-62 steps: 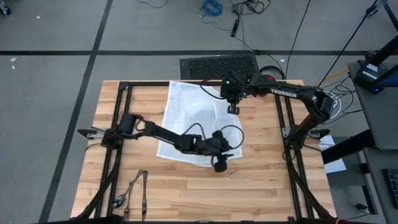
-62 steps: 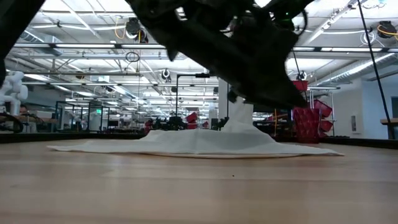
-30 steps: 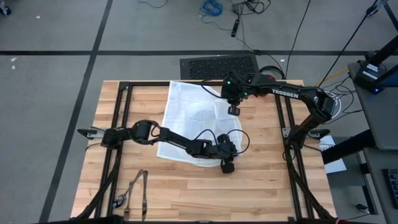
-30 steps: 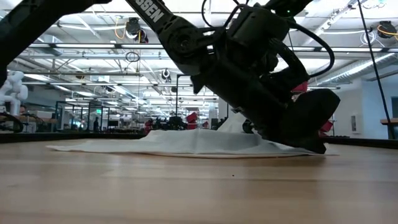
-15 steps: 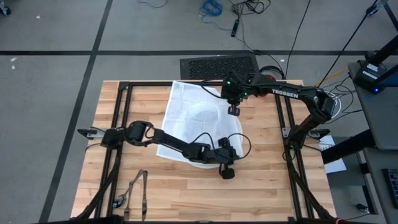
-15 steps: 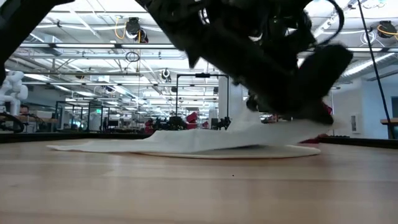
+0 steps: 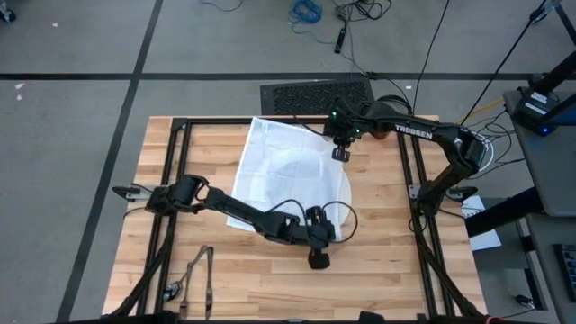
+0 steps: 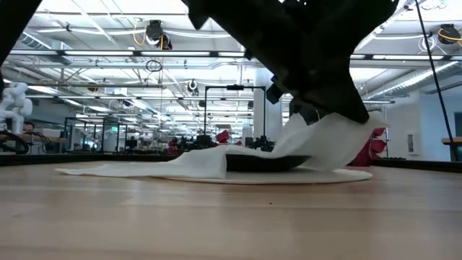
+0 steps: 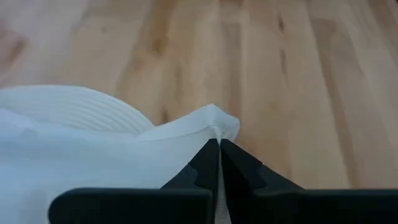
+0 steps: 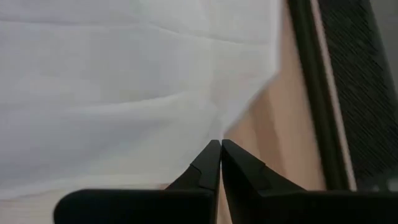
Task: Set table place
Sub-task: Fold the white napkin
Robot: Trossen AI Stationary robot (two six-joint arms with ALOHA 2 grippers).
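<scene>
Dragged nearer since a second ago, the napkin (image 7: 288, 175) is trailing limp off the plate (image 7: 346, 192) mid-table; I'm keeping left gripper (image 9: 219, 144) and right gripper (image 10: 219, 148) clamped on opposite corners.

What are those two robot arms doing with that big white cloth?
Both arms are pinching the white cloth napkin that is spread over a big white plate on the wooden table. The left gripper is shut on a near corner and holds it raised off the table, so the plate's rim peeks out. The right gripper is shut on the far edge. Some cutlery is visible.
</scene>
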